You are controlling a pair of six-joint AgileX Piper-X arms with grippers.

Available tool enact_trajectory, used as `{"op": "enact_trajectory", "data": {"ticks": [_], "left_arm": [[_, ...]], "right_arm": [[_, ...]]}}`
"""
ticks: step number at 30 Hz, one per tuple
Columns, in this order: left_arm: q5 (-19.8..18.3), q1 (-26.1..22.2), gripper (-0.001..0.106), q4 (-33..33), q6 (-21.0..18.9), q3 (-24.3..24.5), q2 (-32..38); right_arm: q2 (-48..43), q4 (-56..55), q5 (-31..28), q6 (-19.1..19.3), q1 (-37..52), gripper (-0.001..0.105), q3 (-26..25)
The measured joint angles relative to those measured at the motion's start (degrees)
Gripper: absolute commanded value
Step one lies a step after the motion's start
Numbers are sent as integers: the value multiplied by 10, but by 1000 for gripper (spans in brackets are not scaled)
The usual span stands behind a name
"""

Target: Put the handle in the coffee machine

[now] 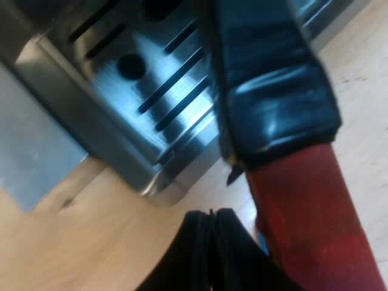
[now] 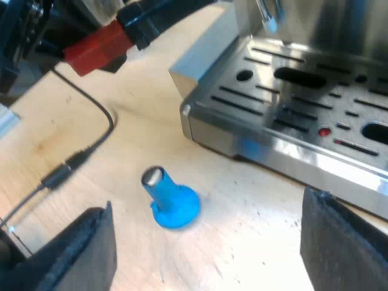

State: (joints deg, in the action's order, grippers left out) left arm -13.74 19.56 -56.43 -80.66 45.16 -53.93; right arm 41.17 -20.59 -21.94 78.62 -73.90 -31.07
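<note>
Hidden first: the metal head of the handle [image 1: 273,85], cut off at the edge in both views. Locked into the espresso machine [image 1: 79,115] or merely held at its front: impossible to tell.

From the left wrist, very near and blurred: the dark grip and the red end [image 1: 312,230], tilted over the corner of the slotted drip tray [image 1: 157,79], with the wooden table [image 1: 73,242] below. Of the left gripper [image 1: 212,242] just a little to see: two black fingers [image 1: 188,254] pressed together with a thin seam between, clamping nothing, just beside the red end. Touching it or slightly apart: not possible to say. Between finger and red end a small blue patch, too little to name.

From the right wrist, farther off: the same handle, its red end [image 2: 97,47] raised above the table [image 2: 151,115], the dark grip leading toward the machine's [image 2: 206,42] upper front and lost at the edge. Here also a blue tamper [image 2: 173,200], standing on the table with wide end down, near the tray corner but not touching it. Fingers [image 2: 79,254] of the right gripper [image 2: 208,224] wide apart, holding nothing, hanging over the table, with the tamper below and touching neither finger. More of the drip tray [image 2: 285,91] here: long slots, round holes, one small red dot.
</note>
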Motion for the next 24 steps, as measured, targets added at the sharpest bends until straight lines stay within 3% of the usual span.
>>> {"op": "enact_trajectory", "data": {"ticks": [7, 13, 17, 20, 24], "left_arm": [[37, 85, 1, 30, -4, -3, 0], [46, 113, 1, 51, -11, -7, 0], [12, 113, 1, 75, -12, -11, -1], [-69, 113, 1, 110, -12, -17, -3], [-84, 111, 1, 118, -13, -20, -3]], "right_arm": [[0, -22, -2, -3, 0, 66, -5], [0, -23, -31, -3, 0, 66, -5], [0, -23, -67, -3, 0, 66, -5], [0, -23, -93, -4, 0, 66, -5], [0, -9, -98, -4, 0, 66, -5]]}}
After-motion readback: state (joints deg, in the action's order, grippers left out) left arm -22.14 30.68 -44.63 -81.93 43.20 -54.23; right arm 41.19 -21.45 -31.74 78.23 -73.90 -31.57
